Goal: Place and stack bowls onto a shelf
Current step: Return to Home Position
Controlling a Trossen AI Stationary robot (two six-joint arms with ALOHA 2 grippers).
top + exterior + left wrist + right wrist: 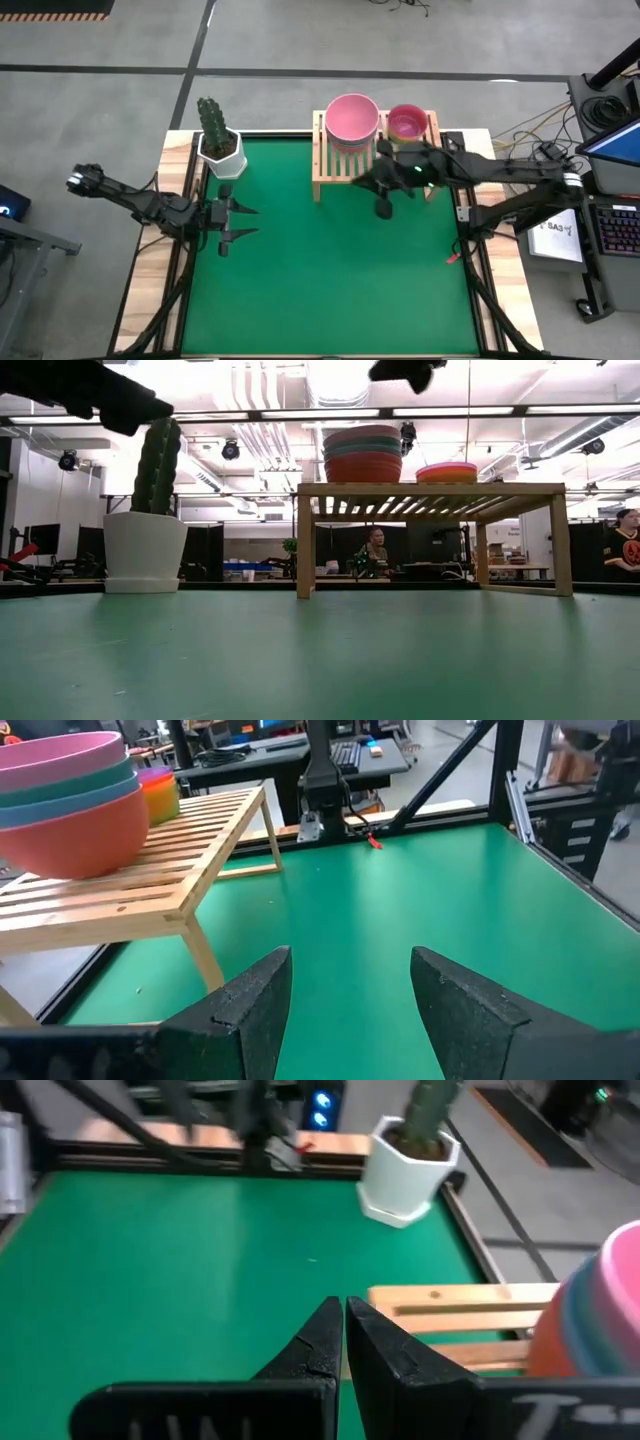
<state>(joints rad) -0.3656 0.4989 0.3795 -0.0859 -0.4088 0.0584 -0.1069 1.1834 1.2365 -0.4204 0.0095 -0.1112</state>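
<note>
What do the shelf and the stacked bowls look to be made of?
The shelf: pale unfinished-looking wood, with faint grain on its slats and legs. The stacked bowls: likely plastic, smooth matte surfaces in flat even colours, thin walls nesting closely.

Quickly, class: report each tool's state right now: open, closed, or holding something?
Left tool: open, holding nothing.
Right tool: closed, holding nothing.
</note>
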